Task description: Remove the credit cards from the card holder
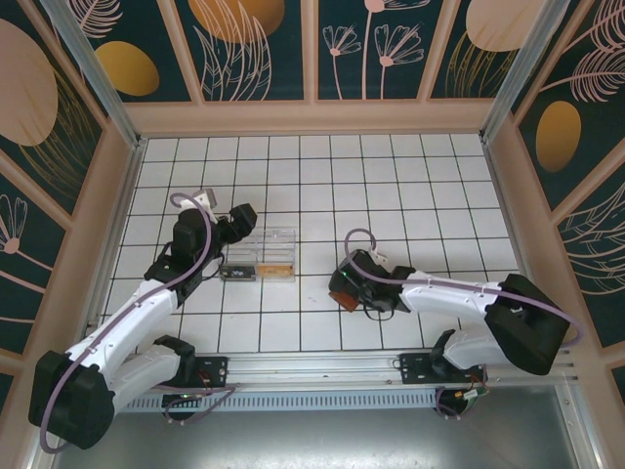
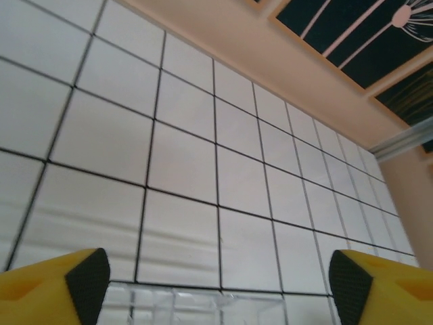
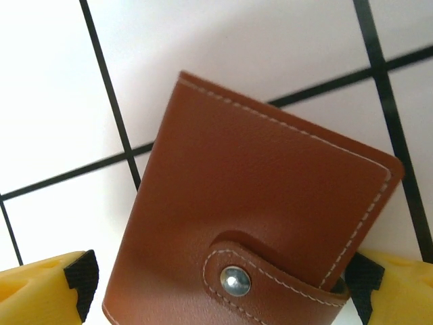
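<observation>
Brown, stitched and leather-like, the holder (image 3: 270,196) is found lying flat on the white tiled table (image 1: 391,186), right of centre and toward the near edge. It is folded shut, with its tab (image 3: 284,261) fastened by one metal stud (image 3: 235,281). It is straddled by the right gripper (image 3: 220,284), whose jaws are set wide. The right pad (image 3: 358,288) is seen at the holder's right edge, though contact cannot be confirmed, and the left pad (image 3: 81,284) is separated from the holder's edge by a strip of bare tile. From overhead, most of the holder is covered by that gripper's body, and a brown corner alone is exposed. One clear plastic box (image 1: 266,244) is noted left of centre, well apart from the holder, with open tiles between them. Two flat items are recorded in its near side, one dark (image 1: 237,272) and one orange-brown (image 1: 276,269); what they are cannot be told. The left gripper (image 2: 220,284) is stationed at the box's left end with jaws spread wide, and the box's clear rim is seen low between its fingers. Count: one holder, one box, two items inside it, two arms. The table is enclosed by patterned panels (image 1: 254,39) on three sides, and both arm bases are carried by a metal rail (image 1: 312,366) at the near edge.
</observation>
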Available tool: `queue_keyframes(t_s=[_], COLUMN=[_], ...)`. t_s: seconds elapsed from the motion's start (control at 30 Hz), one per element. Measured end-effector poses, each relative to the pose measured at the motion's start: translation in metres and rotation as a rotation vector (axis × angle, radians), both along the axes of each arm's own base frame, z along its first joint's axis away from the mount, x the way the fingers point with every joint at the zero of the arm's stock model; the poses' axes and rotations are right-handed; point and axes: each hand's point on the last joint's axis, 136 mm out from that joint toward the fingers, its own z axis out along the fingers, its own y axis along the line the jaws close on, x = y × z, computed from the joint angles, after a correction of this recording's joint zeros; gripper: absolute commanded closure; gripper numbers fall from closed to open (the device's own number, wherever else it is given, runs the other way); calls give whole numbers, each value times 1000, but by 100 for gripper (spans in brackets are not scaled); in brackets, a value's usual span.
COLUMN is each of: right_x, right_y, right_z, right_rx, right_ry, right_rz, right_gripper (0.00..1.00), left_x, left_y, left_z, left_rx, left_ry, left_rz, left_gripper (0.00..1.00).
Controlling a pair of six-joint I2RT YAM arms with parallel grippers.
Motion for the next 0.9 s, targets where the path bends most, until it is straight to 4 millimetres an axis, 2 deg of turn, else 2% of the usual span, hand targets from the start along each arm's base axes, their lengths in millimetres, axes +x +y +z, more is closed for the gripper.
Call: queue_keyframes(t_s=[0.13,0.3,0.4,0.43,0.5,0.6,0.63,0.73,0.9], right_x=[26,55,62,62,58,42,35,23,18], right_y=[4,9,9,8,8,13,15,12,7], right_z=[3,13,22,25,31,33,32,28,23], right_rx=[-13,-50,-108,-145,-216,-290,-310,-349,-384], right_ry=[-20,-77,-114,-129,-154,-168,-165,-145,-125], right_rz=[26,84,128,143,181,250,271,293,300], right_gripper=[8,9,14,17,26,48,52,57,54], left_x=[-17,-39,-53,-56,-60,-57,-56,-53,-50], left_y=[-22,-57,-78,-85,-90,-87,-86,-82,-78], left_z=[-18,-27,-31,-31,-34,-36,-36,-36,-34], left_rx=[-24,-55,-70,-80,-92,-96,-95,-85,-81], left_ry=[49,84,103,108,121,127,126,118,105], left_rz=[-78,-169,-210,-221,-222,-187,-176,-150,-127], left_gripper=[20,19,10,5,4,1,1,1,1])
